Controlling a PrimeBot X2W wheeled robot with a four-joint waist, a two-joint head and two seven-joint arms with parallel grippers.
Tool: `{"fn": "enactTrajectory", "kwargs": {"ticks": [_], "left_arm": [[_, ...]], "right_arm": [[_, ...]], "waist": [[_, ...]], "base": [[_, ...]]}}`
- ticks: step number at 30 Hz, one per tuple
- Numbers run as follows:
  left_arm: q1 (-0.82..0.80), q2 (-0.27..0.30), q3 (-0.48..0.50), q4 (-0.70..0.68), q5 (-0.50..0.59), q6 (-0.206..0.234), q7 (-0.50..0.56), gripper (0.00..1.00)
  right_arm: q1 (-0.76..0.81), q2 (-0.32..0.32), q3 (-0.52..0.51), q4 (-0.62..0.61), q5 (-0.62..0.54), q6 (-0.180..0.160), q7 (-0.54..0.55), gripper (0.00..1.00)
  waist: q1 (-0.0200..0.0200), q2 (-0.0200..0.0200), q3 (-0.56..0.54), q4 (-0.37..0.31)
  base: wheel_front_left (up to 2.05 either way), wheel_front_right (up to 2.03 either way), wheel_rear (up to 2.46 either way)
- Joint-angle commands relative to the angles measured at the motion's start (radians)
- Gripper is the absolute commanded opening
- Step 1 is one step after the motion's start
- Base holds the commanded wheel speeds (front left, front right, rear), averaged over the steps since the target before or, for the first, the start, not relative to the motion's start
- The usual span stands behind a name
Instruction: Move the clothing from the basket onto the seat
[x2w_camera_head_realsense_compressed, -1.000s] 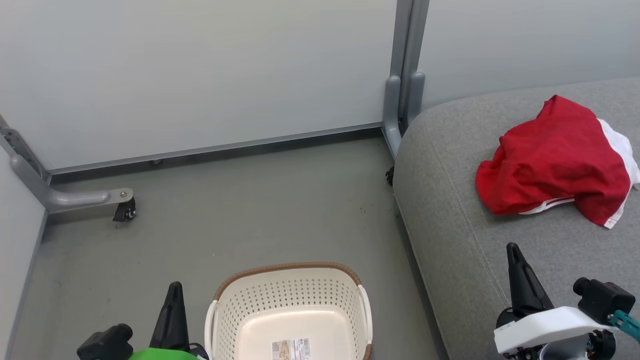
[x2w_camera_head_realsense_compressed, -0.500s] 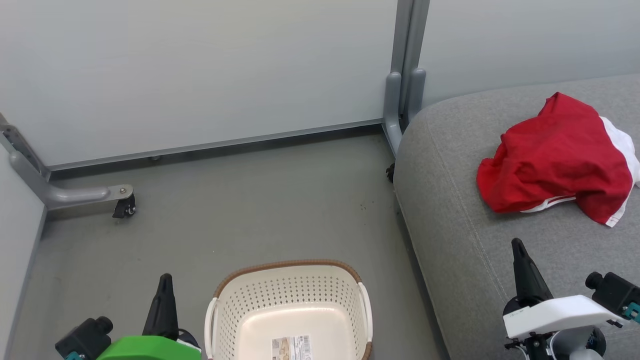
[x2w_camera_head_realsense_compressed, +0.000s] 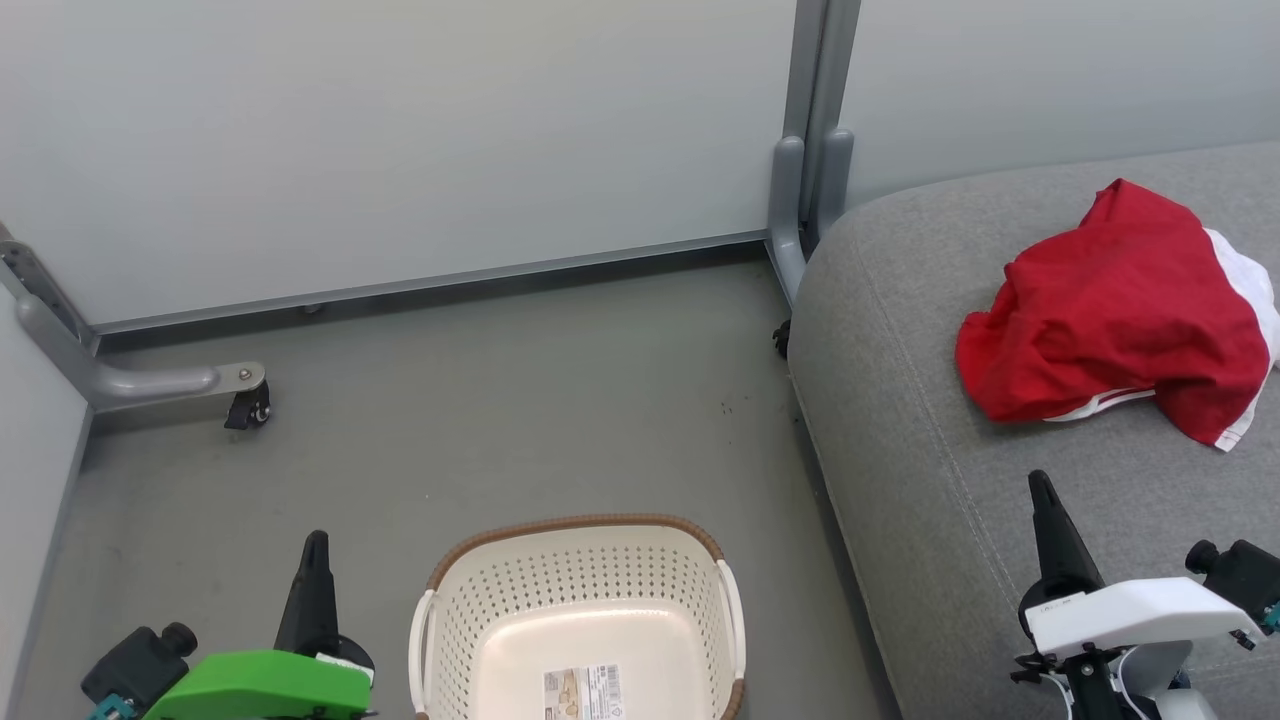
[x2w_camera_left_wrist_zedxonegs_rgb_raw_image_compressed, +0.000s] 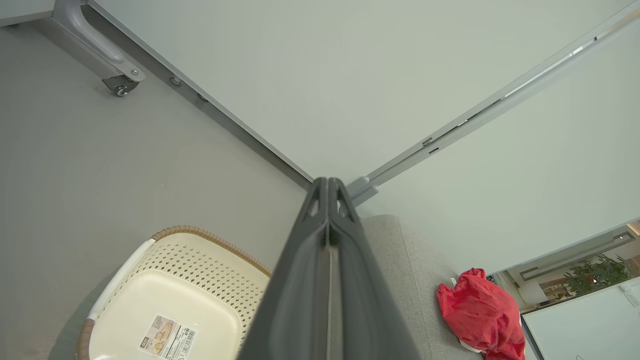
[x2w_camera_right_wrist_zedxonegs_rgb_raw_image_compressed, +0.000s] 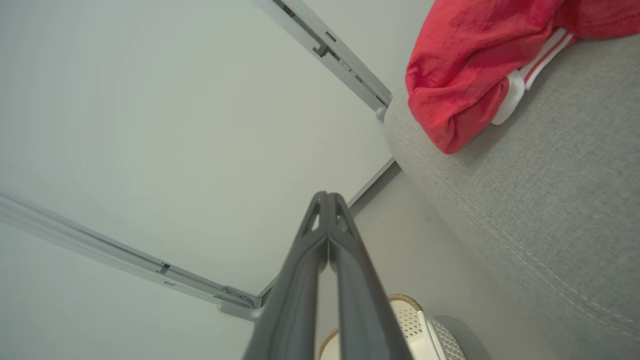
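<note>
The clothing is seen crumpled on the seat, well apart from the basket, which is set on the floor. The left tool and the right tool are seen closed, with nothing gripped.

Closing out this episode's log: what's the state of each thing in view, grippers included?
clothing, crumpled heap lying on the seat, apart from both grippers.
basket, upright on the floor, empty apart from its label sticker.
seat, carrying the clothing.
left gripper, jaws shut, holding nothing, beside the basket.
right gripper, jaws shut, holding nothing, over the seat.
</note>
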Motion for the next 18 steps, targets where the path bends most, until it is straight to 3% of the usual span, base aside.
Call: {"fn": "enactTrajectory", "kwargs": {"ticks": [1,18], "left_arm": [[-0.032,0.01,0.009,-0.007,-0.034,-0.007,0.009,0.0],[-0.064,0.012,0.041,0.008,-0.212,-0.023,0.057,0.0]], "right_arm": [[-0.031,-0.005,-0.005,-0.005,0.034,0.0,0.009,0.0],[-0.056,-0.003,-0.024,0.018,0.222,0.0,0.057,0.0]], "waist": [[0.0,0.0,0.001,0.0],[0.0,0.0,0.013,0.002]], "base": [[0.0,0.0,0.0],[0.0,0.0,0.0]]}}
